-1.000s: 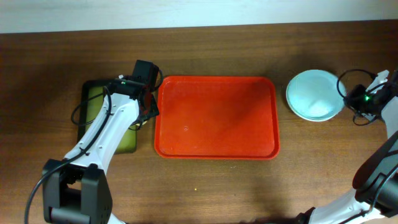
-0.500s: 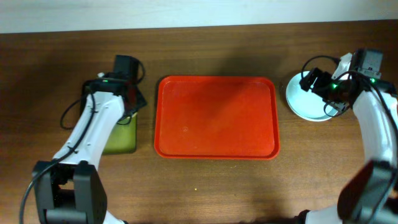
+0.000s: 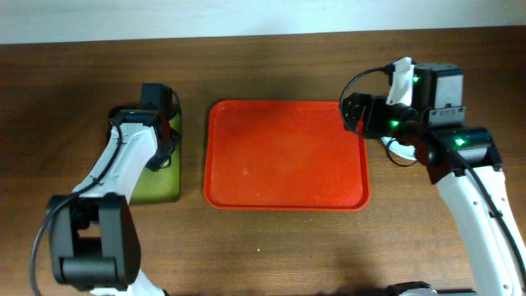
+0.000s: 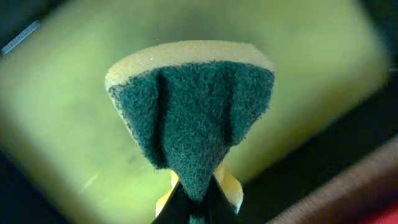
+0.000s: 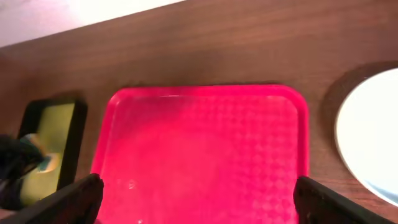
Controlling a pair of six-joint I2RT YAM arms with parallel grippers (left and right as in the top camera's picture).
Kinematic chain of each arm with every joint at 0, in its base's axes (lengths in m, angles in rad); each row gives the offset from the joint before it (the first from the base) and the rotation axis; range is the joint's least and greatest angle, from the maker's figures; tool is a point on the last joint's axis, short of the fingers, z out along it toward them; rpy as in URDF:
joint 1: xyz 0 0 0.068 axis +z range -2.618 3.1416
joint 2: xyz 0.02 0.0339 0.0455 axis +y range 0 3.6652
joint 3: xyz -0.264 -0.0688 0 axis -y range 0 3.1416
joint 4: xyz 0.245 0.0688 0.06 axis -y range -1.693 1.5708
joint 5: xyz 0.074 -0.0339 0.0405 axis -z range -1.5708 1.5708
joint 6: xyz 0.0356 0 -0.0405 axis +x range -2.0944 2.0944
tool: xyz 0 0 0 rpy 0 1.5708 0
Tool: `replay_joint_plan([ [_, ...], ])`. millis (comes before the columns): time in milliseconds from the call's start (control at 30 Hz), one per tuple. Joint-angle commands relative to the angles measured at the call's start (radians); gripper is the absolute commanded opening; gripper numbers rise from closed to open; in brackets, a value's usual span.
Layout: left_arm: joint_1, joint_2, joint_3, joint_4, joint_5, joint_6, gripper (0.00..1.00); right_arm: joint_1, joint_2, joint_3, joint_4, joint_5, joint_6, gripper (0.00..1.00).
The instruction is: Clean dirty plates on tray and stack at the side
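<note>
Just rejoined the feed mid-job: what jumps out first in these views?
The big red tray sits bare, dead centre. The left gripper pinches a green-and-yellow sponge over the small green-lined tray on its left. A pale plate lies beside the red tray's right edge.

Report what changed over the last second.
The right gripper swung from the far right, across the plates, to the red tray's right rim, jaws now open and empty. The left gripper, shut on the sponge, pulled back from the red tray to over the small black tray. Red tray and plates stayed put.
</note>
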Motion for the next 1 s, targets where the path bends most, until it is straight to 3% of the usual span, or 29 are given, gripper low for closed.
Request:
replay_joint_plan([
  [0,0.006,0.056,-0.014,0.006,0.002,-0.023,0.24,0.052,-0.028,-0.004,0.001,0.067,0.012,0.98],
  [33,0.007,0.054,-0.013,0.006,0.002,-0.021,0.41,0.066,-0.036,-0.004,0.001,0.093,0.012,0.99],
  [67,0.007,0.043,-0.01,0.005,0.002,-0.009,0.48,0.075,-0.047,-0.004,0.0,0.109,0.012,0.99],
  [267,-0.008,-0.158,-0.007,-0.098,0.044,0.012,0.54,0.081,-0.161,-0.004,-0.03,0.127,0.02,0.99],
  [367,-0.042,-0.287,-0.007,-0.111,0.159,0.124,0.56,0.081,-0.211,-0.004,-0.088,0.128,0.031,0.99],
  [433,-0.084,-0.381,-0.007,-0.111,0.178,0.186,0.81,0.081,-0.25,-0.004,-0.125,0.13,0.03,0.99],
  [533,-0.16,-0.501,-0.007,-0.125,0.177,0.244,0.97,0.081,-0.311,-0.004,-0.182,0.13,0.031,0.99],
  [800,-0.404,-0.814,-0.024,-0.266,0.076,0.292,1.0,0.081,-0.507,-0.004,-0.326,0.13,0.03,0.99],
  [900,-0.482,-0.946,-0.124,-0.273,0.034,0.289,1.0,0.081,-0.557,-0.044,-0.363,0.13,0.03,0.99],
  [967,-0.522,-1.045,-0.214,-0.273,-0.037,0.222,1.0,0.081,-0.592,-0.113,-0.344,0.135,0.03,0.99],
])
